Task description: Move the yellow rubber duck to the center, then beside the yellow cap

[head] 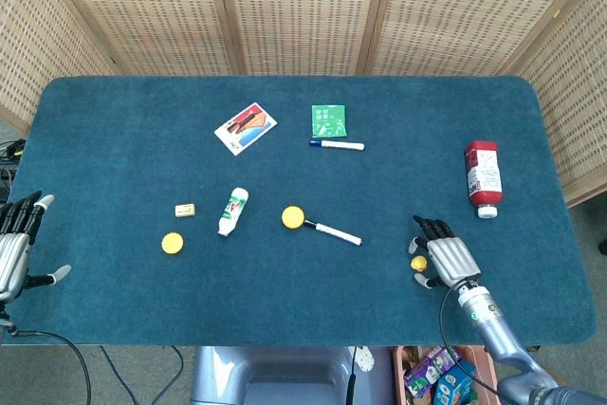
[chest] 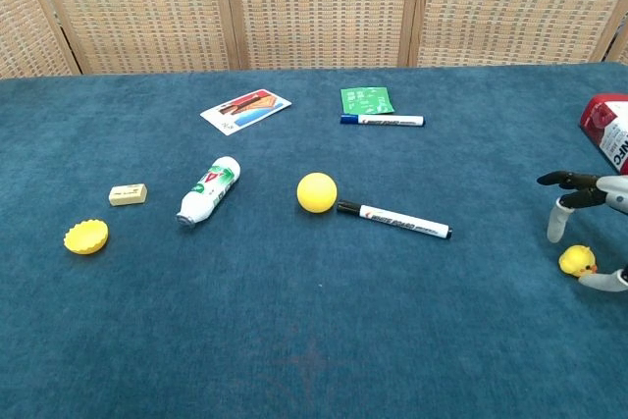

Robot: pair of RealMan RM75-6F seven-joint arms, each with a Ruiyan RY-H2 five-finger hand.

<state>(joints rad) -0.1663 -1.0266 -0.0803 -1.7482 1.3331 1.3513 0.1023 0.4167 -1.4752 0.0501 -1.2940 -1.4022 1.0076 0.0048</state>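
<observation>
the yellow rubber duck [head: 418, 262] is seen upright on the blue counter [head: 114, 130] at about 4 o'clock from the middle, well apart from the yellow cap [head: 172, 243] at about 8 o'clock. in the chest view its orange beak is turned toward 4 o'clock; no long axis can be made out on so round a body. the right hand [head: 444, 256] is placed just at the duck's 3 o'clock side, fingers spread around it and nothing gripped. the left hand [head: 13, 248] is held released, fingers apart, off the counter's 9 o'clock edge.
</observation>
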